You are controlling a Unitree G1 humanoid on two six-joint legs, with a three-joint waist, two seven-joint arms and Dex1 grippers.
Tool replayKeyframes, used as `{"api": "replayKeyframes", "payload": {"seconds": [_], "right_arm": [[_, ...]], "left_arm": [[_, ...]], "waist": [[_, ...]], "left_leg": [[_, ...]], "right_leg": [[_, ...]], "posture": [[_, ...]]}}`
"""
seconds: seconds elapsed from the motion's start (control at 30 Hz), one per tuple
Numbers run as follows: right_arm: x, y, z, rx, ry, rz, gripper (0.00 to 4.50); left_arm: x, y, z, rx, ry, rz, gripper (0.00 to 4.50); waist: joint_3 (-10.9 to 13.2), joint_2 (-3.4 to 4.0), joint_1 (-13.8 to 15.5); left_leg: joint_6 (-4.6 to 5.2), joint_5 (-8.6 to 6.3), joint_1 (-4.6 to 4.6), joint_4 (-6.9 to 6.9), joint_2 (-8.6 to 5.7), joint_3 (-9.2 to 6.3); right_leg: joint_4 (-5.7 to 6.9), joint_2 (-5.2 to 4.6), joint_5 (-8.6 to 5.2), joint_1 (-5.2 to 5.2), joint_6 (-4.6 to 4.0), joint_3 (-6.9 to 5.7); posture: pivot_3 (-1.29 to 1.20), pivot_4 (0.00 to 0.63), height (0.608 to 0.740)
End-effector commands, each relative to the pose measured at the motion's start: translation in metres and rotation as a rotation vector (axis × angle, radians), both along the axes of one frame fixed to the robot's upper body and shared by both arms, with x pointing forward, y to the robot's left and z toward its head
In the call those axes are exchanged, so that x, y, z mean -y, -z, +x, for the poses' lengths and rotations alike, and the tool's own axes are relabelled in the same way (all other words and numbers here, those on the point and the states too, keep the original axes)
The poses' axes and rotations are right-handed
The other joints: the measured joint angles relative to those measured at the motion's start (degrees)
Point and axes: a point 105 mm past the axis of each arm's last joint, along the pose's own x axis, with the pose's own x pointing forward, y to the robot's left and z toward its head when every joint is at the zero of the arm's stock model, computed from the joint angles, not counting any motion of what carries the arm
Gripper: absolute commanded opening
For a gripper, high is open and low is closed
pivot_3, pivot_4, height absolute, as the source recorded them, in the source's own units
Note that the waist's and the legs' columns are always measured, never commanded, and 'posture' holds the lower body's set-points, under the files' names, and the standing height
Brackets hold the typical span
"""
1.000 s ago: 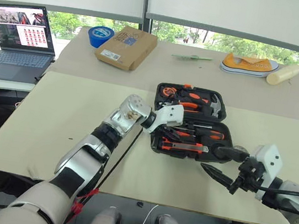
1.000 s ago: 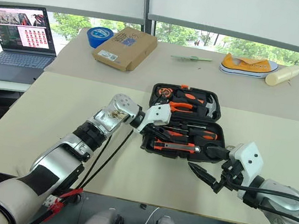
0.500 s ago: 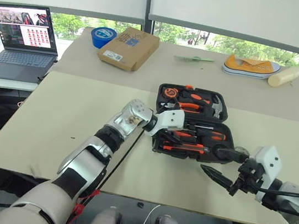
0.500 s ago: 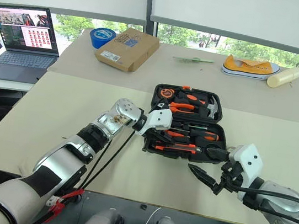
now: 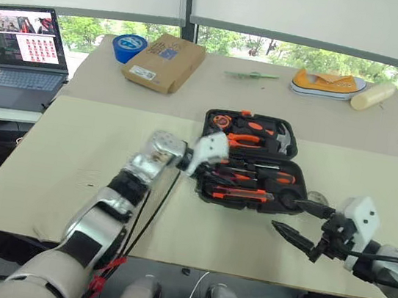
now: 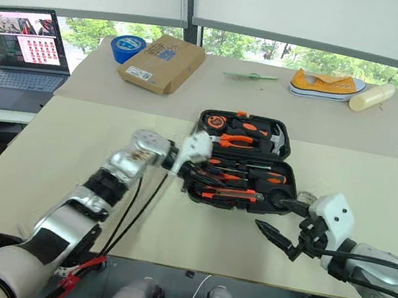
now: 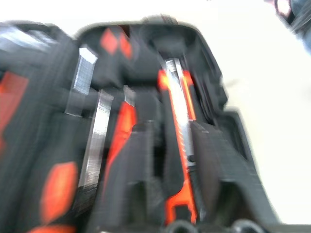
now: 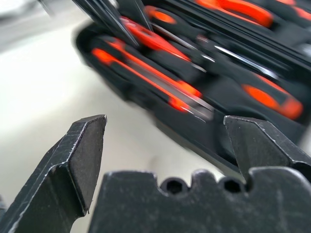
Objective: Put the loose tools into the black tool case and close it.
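The black tool case (image 5: 294,161) lies open in the middle of the table. In its near half sit orange-and-black screwdrivers (image 5: 273,178) and the utility knife (image 5: 241,194). Its far half holds pliers (image 5: 245,138) and a hammer (image 5: 284,139). My left gripper (image 5: 212,169) hovers over the case's left edge. In the left wrist view its fingers (image 7: 141,174) stand apart, with the knife (image 7: 177,131) lying in its recess beyond them. My right gripper (image 5: 286,213) is open and empty, just off the case's near right corner. A small greyish tape ring (image 5: 316,198) lies on the table beside it.
Along the far side stand a laptop (image 5: 16,49), a blue tape roll (image 5: 130,45), a brown cardboard box (image 5: 163,62), a green stick (image 5: 243,74), a yellow shoe (image 5: 329,83) and a cream cylinder (image 5: 373,96). The table's near edge runs just below my right gripper.
My left gripper has lifted and drawn back left, from over the near half's tools to the case's left edge, and its fingers have parted. The right gripper has barely moved.
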Motion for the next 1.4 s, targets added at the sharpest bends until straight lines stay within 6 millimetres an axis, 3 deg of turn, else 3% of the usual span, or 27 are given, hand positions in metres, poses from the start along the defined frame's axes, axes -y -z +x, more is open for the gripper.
{"api": "replayKeyframes", "payload": {"seconds": [0.03, 0.17, 0.33, 0.47, 0.6, 0.73, 0.83, 0.97, 1.03, 1.07, 1.1, 1.23, 1.33, 1.4], "right_arm": [[0.045, -0.015, -0.004, 0.003, 0.108, -0.052, 4.50], [0.069, -0.013, 0.000, -0.047, 0.109, -0.107, 4.50], [0.074, -0.010, 0.028, -0.064, 0.039, -0.177, 4.50], [0.066, 0.006, 0.042, -0.110, -0.059, -0.241, 4.50], [0.069, 0.025, 0.058, -0.145, -0.064, -0.321, 4.50], [0.068, 0.033, 0.066, -0.136, -0.078, -0.356, 4.50], [0.066, 0.042, 0.067, -0.138, -0.111, -0.388, 3.84], [0.066, 0.046, 0.070, -0.119, -0.104, -0.390, 2.58], [0.065, 0.044, 0.071, -0.107, -0.100, -0.383, 1.91], [0.064, 0.041, 0.070, -0.104, -0.104, -0.378, 1.91], [0.064, 0.038, 0.067, -0.100, -0.108, -0.375, 1.37], [0.066, 0.024, 0.059, -0.096, -0.111, -0.372, 0.13], [0.069, 0.007, 0.057, -0.083, -0.087, -0.365, 0.05], [0.062, -0.015, 0.061, -0.036, -0.070, -0.308, 0.05]], "left_arm": [[-0.047, -0.048, -0.025, 0.043, -0.035, -0.129, 2.94], [-0.068, -0.047, -0.057, 0.050, 0.000, -0.074, 4.45], [-0.071, -0.039, -0.079, 0.001, 0.055, -0.013, 4.49], [-0.068, -0.033, -0.083, 0.029, 0.063, 0.022, 4.49], [-0.066, -0.031, -0.087, 0.044, 0.060, 0.033, 4.49], [-0.067, -0.034, -0.088, 0.047, 0.048, 0.027, 4.49], [-0.069, -0.033, -0.086, 0.049, 0.034, 0.032, 4.50], [-0.068, -0.033, -0.084, 0.051, 0.028, 0.034, 4.50], [-0.067, -0.033, -0.083, 0.052, 0.028, 0.034, 4.50], [-0.066, -0.033, -0.083, 0.053, 0.030, 0.035, 4.50], [-0.066, -0.033, -0.083, 0.054, 0.031, 0.035, 4.50], [-0.065, -0.033, -0.082, 0.057, 0.035, 0.037, 4.50], [-0.064, -0.033, -0.081, 0.059, 0.041, 0.039, 4.50], [-0.063, -0.032, -0.082, 0.058, 0.049, 0.039, 4.50]], "waist": [[0.0, 0.04, -0.2], [0.0, 0.06, 0.0], [0.0, 0.05, 0.5], [0.0, 0.07, 0.3], [0.0, 0.07, 0.1], [0.0, 0.08, 0.0], [0.0, 0.07, 0.1], [0.0, 0.07, -0.1], [0.0, 0.07, -0.2], [0.0, 0.07, -0.2], [0.0, 0.07, -0.2], [0.0, 0.08, 0.0], [0.0, 0.08, 0.1], [0.0, 0.08, 0.1]], "left_leg": [[0.00, 0.00, 0.07, -0.11, 0.01, 0.00], [-0.01, 0.00, 0.18, -0.19, 0.02, 0.02], [-0.05, 0.02, 0.21, -0.10, -0.01, 0.08], [-0.09, 0.05, 0.26, -0.20, -0.01, 0.12], [-0.13, 0.07, 0.23, -0.21, 0.01, 0.14], [-0.13, 0.07, 0.21, -0.20, 0.01, 0.15], [-0.13, 0.07, 0.22, -0.21, 0.02, 0.14], [-0.13, 0.07, 0.25, -0.19, 0.02, 0.15], [-0.13, 0.07, 0.27, -0.19, 0.03, 0.14], [-0.13, 0.07, 0.27, -0.19, 0.03, 0.14], [-0.13, 0.07, 0.27, -0.19, 0.02, 0.14], [-0.13, 0.07, 0.24, -0.20, 0.02, 0.14], [-0.13, 0.07, 0.22, -0.19, 0.01, 0.14], [-0.13, 0.07, 0.23, -0.20, 0.01, 0.14]], "right_leg": [[0.01, 0.00, 0.00, 0.06, 0.00, 0.02], [-0.09, -0.03, 0.00, 0.19, 0.00, 0.01], [-0.16, -0.08, 0.00, 0.26, 0.00, -0.01], [-0.15, -0.03, -0.01, 0.21, -0.03, 0.00], [-0.16, 0.02, -0.02, 0.16, -0.05, 0.01], [-0.18, 0.00, -0.02, 0.16, -0.05, 0.03], [-0.17, 0.00, -0.02, 0.15, -0.05, 0.01], [-0.18, 0.00, -0.02, 0.22, -0.05, 0.02], [-0.17, 0.00, -0.02, 0.23, -0.06, 0.02], [-0.17, 0.00, -0.02, 0.23, -0.05, 0.02], [-0.15, 0.00, -0.02, 0.21, -0.06, 0.02], [-0.13, -0.01, -0.02, 0.18, -0.06, 0.02], [-0.14, -0.03, -0.02, 0.17, -0.05, 0.02], [-0.14, -0.03, -0.02, 0.17, -0.06, 0.02]], "posture": [[0.00, 0.150, 0.735], [0.00, 0.150, 0.735], [0.00, 0.150, 0.735], [0.00, 0.150, 0.735], [0.00, 0.150, 0.735], [0.00, 0.150, 0.735], [0.00, 0.150, 0.735], [0.00, 0.150, 0.735], [0.00, 0.150, 0.735], [0.00, 0.150, 0.735], [0.00, 0.150, 0.735], [0.00, 0.150, 0.735], [0.00, 0.150, 0.735], [0.00, 0.150, 0.735]]}}
